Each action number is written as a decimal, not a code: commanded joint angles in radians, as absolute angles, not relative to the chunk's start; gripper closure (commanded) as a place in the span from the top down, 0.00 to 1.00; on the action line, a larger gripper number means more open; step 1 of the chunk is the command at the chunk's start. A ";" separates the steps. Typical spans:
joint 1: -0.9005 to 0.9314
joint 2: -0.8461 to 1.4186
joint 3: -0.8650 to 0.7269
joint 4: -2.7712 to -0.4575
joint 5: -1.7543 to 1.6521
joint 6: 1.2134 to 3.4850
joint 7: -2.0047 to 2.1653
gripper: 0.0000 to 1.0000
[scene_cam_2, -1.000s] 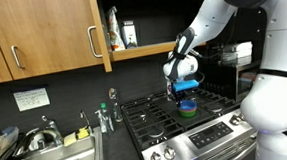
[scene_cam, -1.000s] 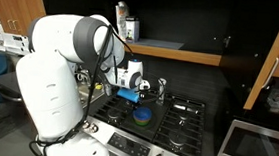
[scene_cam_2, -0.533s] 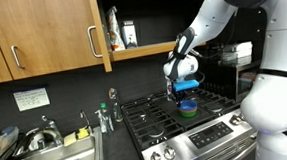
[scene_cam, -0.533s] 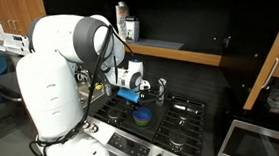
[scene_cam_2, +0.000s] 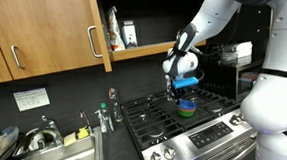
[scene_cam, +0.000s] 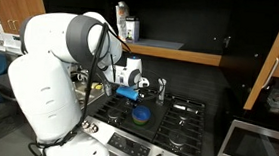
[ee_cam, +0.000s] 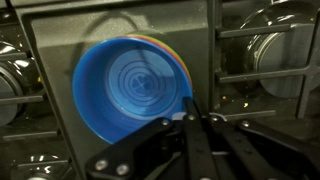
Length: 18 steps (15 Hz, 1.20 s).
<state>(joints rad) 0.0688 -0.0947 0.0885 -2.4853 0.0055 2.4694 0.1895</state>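
Observation:
My gripper [ee_cam: 190, 108] is shut on the rim of a blue bowl [ee_cam: 130, 90] and holds it a little above the stove. In the wrist view, yellow and red rims of other bowls [ee_cam: 165, 47] peek out behind it. In both exterior views the gripper [scene_cam: 130, 90] [scene_cam_2: 185, 80] hangs over a small stack of bowls [scene_cam: 142, 115] [scene_cam_2: 187, 108], which rests on the flat black plate in the middle of the stove [scene_cam: 181, 126] [scene_cam_2: 156, 114], with blue showing at the jaws.
Wooden cabinets [scene_cam_2: 41, 41] and a shelf with food packages [scene_cam_2: 129, 34] are behind the stove. A sink [scene_cam_2: 48, 156] with bottles is beside it. A microwave [scene_cam: 250, 145] stands at one end. Burners [ee_cam: 270, 50] surround the bowls.
Hardly anything: the arm's upper body shifted slightly and the gripper stays shut over the bowl stack.

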 commanded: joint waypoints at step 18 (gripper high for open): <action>0.075 -0.370 0.174 -2.562 -0.109 2.308 0.269 0.01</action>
<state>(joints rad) 0.0688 -0.2834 0.1512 -2.5270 -0.0782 2.3429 0.2349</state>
